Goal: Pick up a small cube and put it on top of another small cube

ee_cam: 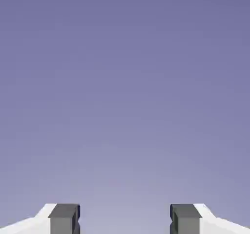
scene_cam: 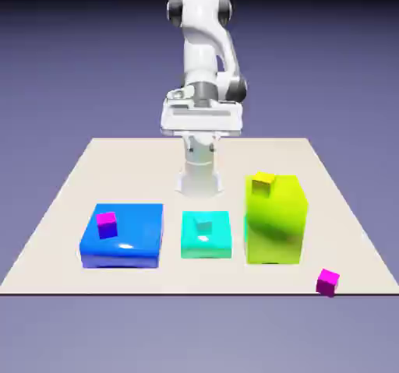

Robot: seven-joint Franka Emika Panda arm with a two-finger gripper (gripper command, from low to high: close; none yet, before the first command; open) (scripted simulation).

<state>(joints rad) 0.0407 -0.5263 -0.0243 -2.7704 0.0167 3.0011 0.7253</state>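
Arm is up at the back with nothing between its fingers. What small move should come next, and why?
Probably swing the hand forward and down toward one of the magenta cubes. The gripper is open and empty, facing only backdrop. One magenta cube sits on the blue block; the other magenta cube lies alone on the table near the front edge, free to approach.

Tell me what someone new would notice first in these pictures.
Three bright blocks line the table's near half: a blue block carrying a magenta cube, a cyan block, and a tall yellow-green block. A second magenta cube sits alone at the near right corner. The white arm stands behind them.
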